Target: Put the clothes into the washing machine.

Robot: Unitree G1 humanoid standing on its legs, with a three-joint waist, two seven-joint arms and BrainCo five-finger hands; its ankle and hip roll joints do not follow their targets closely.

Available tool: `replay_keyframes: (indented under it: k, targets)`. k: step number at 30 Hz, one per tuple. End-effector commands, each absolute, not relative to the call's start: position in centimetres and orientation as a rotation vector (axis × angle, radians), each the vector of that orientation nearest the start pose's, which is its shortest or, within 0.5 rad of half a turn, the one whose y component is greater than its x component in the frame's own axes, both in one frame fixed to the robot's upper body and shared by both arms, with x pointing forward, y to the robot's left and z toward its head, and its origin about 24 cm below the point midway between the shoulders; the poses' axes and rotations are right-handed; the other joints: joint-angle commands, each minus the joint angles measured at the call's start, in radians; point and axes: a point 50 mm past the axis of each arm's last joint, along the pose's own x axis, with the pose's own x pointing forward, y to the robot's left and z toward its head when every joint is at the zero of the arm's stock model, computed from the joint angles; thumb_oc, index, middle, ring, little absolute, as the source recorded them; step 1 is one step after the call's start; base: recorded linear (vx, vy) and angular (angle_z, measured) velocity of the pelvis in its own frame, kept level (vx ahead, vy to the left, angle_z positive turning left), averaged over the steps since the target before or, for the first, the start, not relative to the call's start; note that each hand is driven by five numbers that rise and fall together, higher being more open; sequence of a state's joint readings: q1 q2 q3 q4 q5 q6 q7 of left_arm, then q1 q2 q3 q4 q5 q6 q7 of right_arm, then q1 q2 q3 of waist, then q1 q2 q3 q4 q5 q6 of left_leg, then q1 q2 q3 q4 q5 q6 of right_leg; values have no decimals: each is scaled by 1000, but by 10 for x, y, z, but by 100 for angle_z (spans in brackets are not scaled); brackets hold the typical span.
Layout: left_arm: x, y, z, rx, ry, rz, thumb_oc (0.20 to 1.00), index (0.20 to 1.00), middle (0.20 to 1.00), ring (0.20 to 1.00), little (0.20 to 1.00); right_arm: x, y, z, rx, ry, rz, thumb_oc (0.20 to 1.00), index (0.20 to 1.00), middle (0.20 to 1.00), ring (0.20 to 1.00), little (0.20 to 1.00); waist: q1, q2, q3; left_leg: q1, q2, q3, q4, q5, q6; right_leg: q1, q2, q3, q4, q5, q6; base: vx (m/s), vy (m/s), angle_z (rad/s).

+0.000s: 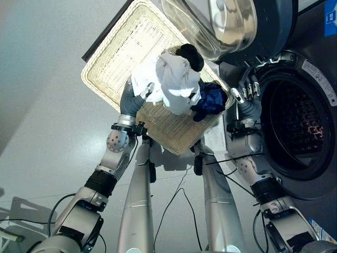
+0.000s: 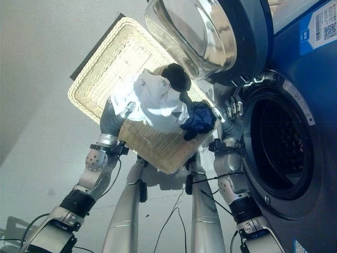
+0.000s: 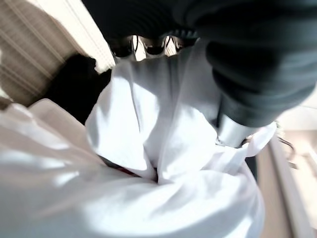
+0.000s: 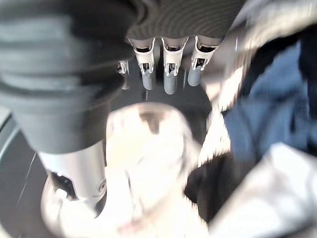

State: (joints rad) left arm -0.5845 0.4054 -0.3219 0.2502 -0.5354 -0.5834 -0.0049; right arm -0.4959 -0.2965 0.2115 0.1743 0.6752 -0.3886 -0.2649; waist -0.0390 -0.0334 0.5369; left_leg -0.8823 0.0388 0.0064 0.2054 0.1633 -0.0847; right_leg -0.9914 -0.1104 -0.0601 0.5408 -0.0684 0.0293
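Observation:
A pale wicker basket (image 1: 102, 66) lies on the floor with clothes heaped at its near right end. A white garment (image 1: 176, 84) is bunched up on top, a black piece (image 1: 190, 56) lies beyond it, and a dark blue piece (image 1: 213, 98) sits by the rim nearest the machine. My left hand (image 1: 138, 97) reaches into the basket, shut on the white garment (image 3: 163, 148), with cloth gathered between its thumb (image 3: 233, 130) and fingers. My right hand (image 1: 247, 99) hangs open between the basket's right rim and the washing machine's drum (image 1: 297, 124), fingers (image 4: 168, 74) straight, holding nothing.
The washing machine's round glass door (image 1: 231, 23) stands swung open above the basket's far right corner. The dark blue machine front (image 2: 295, 58) fills the right side. Grey floor (image 1: 42, 105) stretches to the left of the basket.

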Motion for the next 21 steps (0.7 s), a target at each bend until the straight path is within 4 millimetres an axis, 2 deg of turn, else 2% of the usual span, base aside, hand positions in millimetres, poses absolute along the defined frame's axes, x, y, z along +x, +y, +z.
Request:
replay_keyframes:
  k: [1, 6, 10, 13, 21]
  targets:
    - [299, 124, 225, -213, -980, -455, 200, 200, 200, 200, 200, 308, -142, 182, 396, -622, 186, 1000, 1000, 1000, 1000, 1000, -5, 31, -17, -9, -78, -3, 91, -100, 12, 54, 41, -44, -229, 186, 100, 0, 0, 0]
    - [290, 116, 236, -245, -1009, -549, 200, 200, 200, 200, 200, 301, -123, 197, 296, -678, 329, 1000, 1000, 1000, 1000, 1000, 2, 32, -17, -3, -78, -4, 82, -93, 11, 62, 37, -52, -237, 187, 99, 0, 0, 0]
    - [284, 111, 241, -249, -1023, -595, 200, 200, 200, 200, 200, 298, -115, 206, 271, -700, 393, 1000, 1000, 1000, 1000, 1000, 7, 34, -17, 0, -79, -4, 76, -91, 12, 65, 37, -57, -240, 186, 99, 0, 0, 0]
    - [279, 105, 248, -253, -1054, -626, 200, 200, 200, 200, 200, 296, -101, 212, 265, -694, 488, 1000, 1000, 1000, 1000, 1000, 12, 35, -17, 1, -80, -4, 76, -89, 11, 68, 34, -60, -242, 185, 98, 0, 0, 0]
    - [271, 99, 259, -280, -1098, -601, 200, 200, 200, 200, 200, 291, -76, 214, 281, -637, 656, 1000, 1000, 1000, 1000, 1000, 23, 35, -17, 0, -81, -4, 73, -84, 10, 71, 32, -74, -243, 182, 93, 0, 0, 0]
